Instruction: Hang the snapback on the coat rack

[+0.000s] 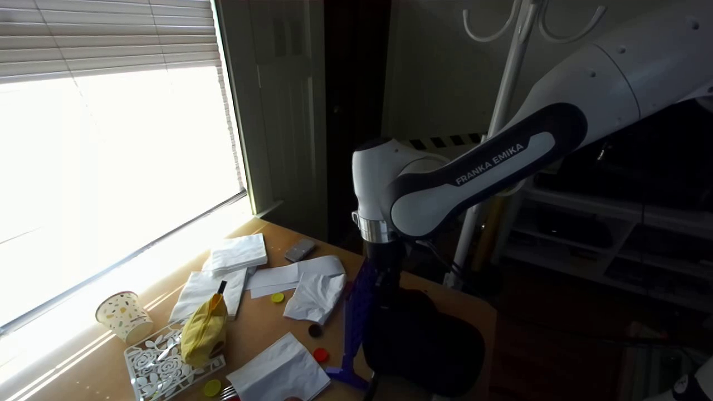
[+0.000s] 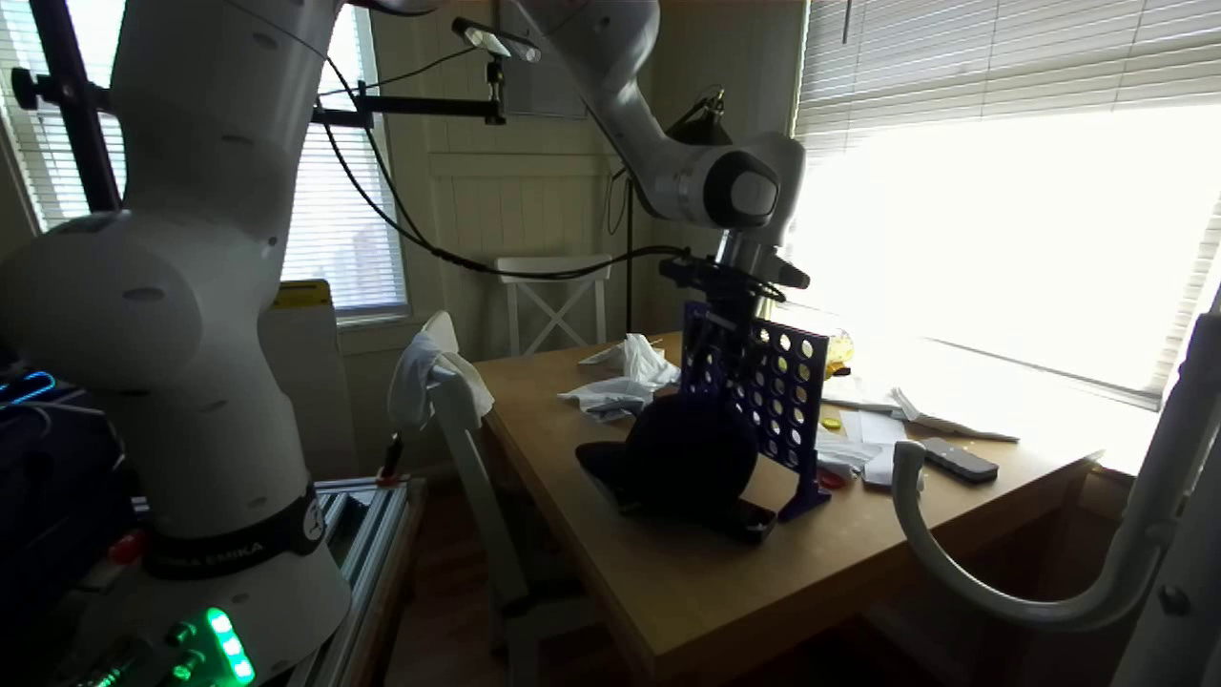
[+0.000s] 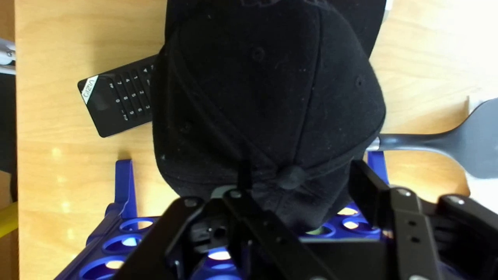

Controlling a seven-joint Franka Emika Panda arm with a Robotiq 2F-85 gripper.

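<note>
The snapback, a plain black cap, lies on the wooden table with its crown up; both exterior views show it as a dark shape. In the wrist view my gripper stands over the back of the crown, by the top button. Its fingers are spread apart with cap fabric between them; the right finger looks close to the cap's edge, and contact is unclear. The coat rack's white pole and curved hooks rise behind the arm in an exterior view. A near hook also shows at the right.
A blue upright game grid stands right beside the cap and gripper. A black remote lies partly under the cap, and a grey spatula lies close by. Napkins, a yellow pouch and a paper cup occupy the window side.
</note>
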